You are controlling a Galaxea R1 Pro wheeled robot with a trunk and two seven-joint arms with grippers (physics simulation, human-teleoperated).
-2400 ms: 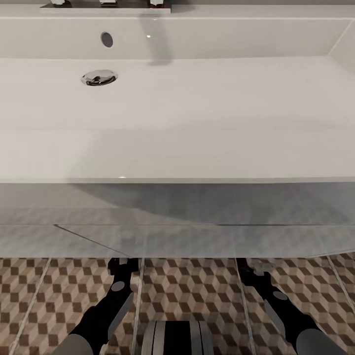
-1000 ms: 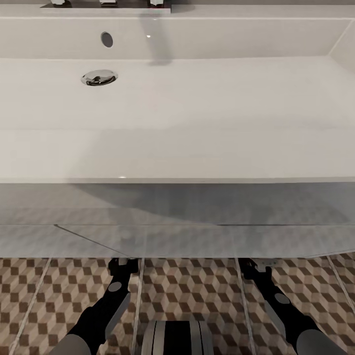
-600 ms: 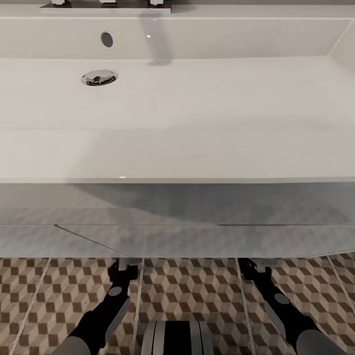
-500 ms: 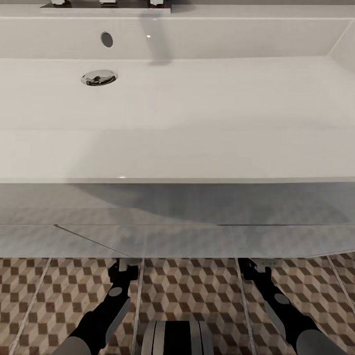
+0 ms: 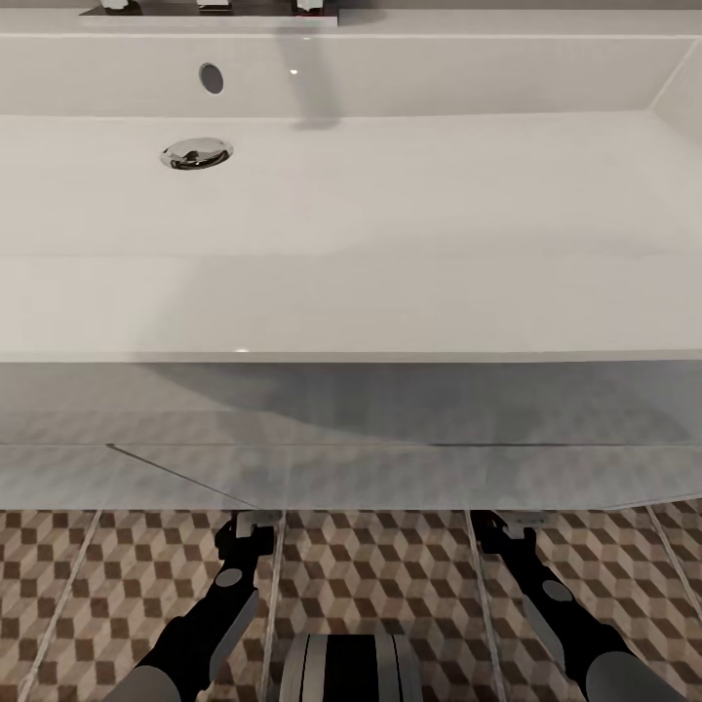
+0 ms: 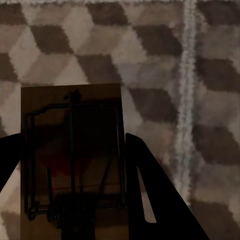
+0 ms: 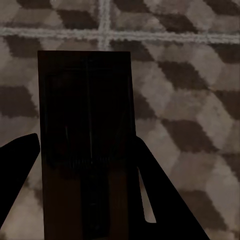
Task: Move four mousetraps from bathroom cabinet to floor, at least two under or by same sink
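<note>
In the left wrist view a brown wooden mousetrap [image 6: 72,155] with dark wire parts lies between the fingers of my left gripper [image 6: 73,136], which is shut on its two long edges just above the cube-patterned bathroom floor [image 6: 165,60]. A second mousetrap [image 7: 85,125], dark in shadow, is held the same way by my right gripper [image 7: 85,138]. In the head view both grippers, the left [image 5: 246,531] and the right [image 5: 507,531], reach down to the foot of the white vanity below the bathroom sink [image 5: 390,195]. The cabinet is out of view.
The vanity's glossy front [image 5: 390,458] rises straight ahead of both arms. The basin has a chrome drain [image 5: 196,153] and a tap base [image 5: 210,8] at the far edge. My trunk [image 5: 349,668] stands on the floor [image 5: 370,575] between the arms.
The left gripper has drawn back slightly from the vanity's foot, and the right gripper has crept a little forward. Sink and camera have not moved.
</note>
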